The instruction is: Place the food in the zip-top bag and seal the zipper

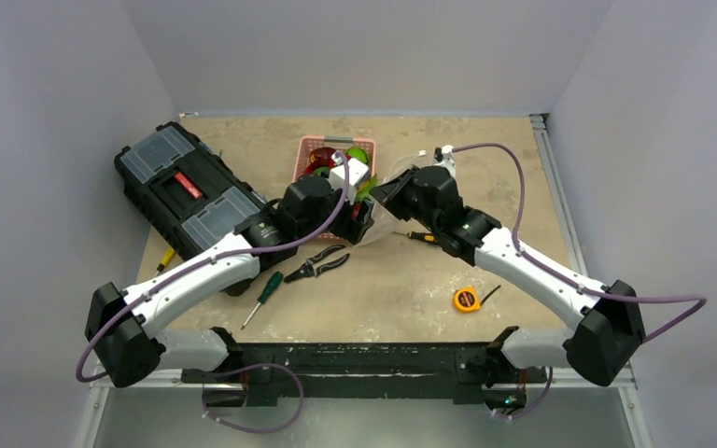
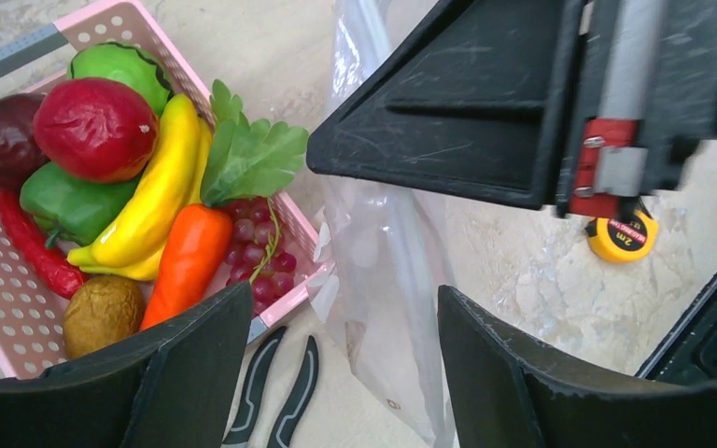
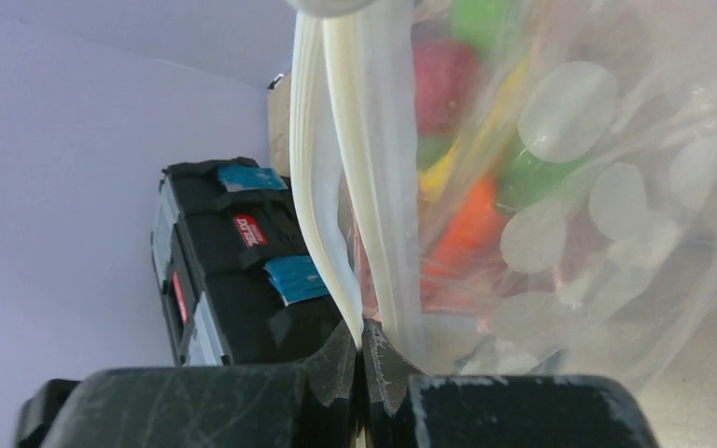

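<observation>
Black plastic marks the far left, a toolbox (image 1: 187,191) lying on the bench (image 1: 392,299). Next comes the left pincer (image 2: 344,317), spread wide and holding nothing, its two fingers (image 2: 196,373) on either side of the hanging bag (image 2: 383,252) without touching it, pliers (image 2: 275,392) on the bench beneath. Beside it sits the pink basket (image 2: 19,299) with all the food (image 2: 187,261) inside; none looks to be in the bag yet. The clear spotted bag hangs just right of the basket, pinched tight at its zipper (image 3: 336,187) by the right pincer (image 3: 362,341), which is clamped on the pale strip. A yellow tape measure (image 1: 467,300) lies well to the right.

The step in hand seems to be opening the mouth. To do it well, the left pincer should probably take only one lip of the strip, near the right pincer's hold, then draw away gently so the two layers part rather than stretch. The right side should keep its hold high, so the soft film hangs free of the basket rim.
</observation>
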Action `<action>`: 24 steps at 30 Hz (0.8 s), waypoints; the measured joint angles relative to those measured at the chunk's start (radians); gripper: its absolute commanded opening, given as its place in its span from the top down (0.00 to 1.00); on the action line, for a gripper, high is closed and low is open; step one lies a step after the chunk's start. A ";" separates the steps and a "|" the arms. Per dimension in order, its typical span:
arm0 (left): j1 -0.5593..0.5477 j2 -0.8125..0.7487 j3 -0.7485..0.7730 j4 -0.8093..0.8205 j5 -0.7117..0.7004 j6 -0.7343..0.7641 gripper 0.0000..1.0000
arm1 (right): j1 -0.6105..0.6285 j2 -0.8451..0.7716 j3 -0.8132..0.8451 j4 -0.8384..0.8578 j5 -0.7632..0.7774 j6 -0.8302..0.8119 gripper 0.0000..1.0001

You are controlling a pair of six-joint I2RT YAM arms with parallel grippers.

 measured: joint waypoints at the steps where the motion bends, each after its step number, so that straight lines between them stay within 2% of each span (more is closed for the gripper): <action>1: -0.001 0.010 0.002 -0.003 -0.007 -0.001 0.30 | 0.003 -0.007 0.000 0.000 0.006 0.007 1.00; 6: -0.003 0.040 0.009 -0.008 -0.026 -0.004 0.38 | 0.008 -0.024 0.000 0.000 0.027 0.027 1.00; 13: -0.006 0.040 0.009 -0.007 -0.049 0.000 0.35 | 0.014 -0.024 0.000 0.002 0.027 0.030 1.00; 15: -0.006 0.040 0.009 -0.007 -0.053 0.000 0.45 | 0.020 -0.024 0.000 0.006 0.026 0.030 1.00; 17: -0.006 0.040 0.009 -0.007 -0.052 0.000 0.66 | 0.027 -0.022 0.000 0.014 0.025 0.028 1.00; 19: -0.006 0.040 0.009 -0.008 -0.050 0.006 0.78 | 0.036 -0.016 0.000 0.028 0.022 0.022 0.94; 21: -0.006 0.040 0.010 -0.014 -0.042 0.017 0.96 | 0.038 -0.004 0.000 0.051 0.010 0.006 0.85; 22: -0.007 0.040 0.012 -0.021 -0.040 0.018 1.00 | 0.039 0.002 0.000 0.060 0.002 -0.004 0.81; 24: -0.007 0.040 0.016 -0.032 -0.039 0.019 1.00 | 0.040 0.016 0.000 0.072 -0.013 -0.041 0.71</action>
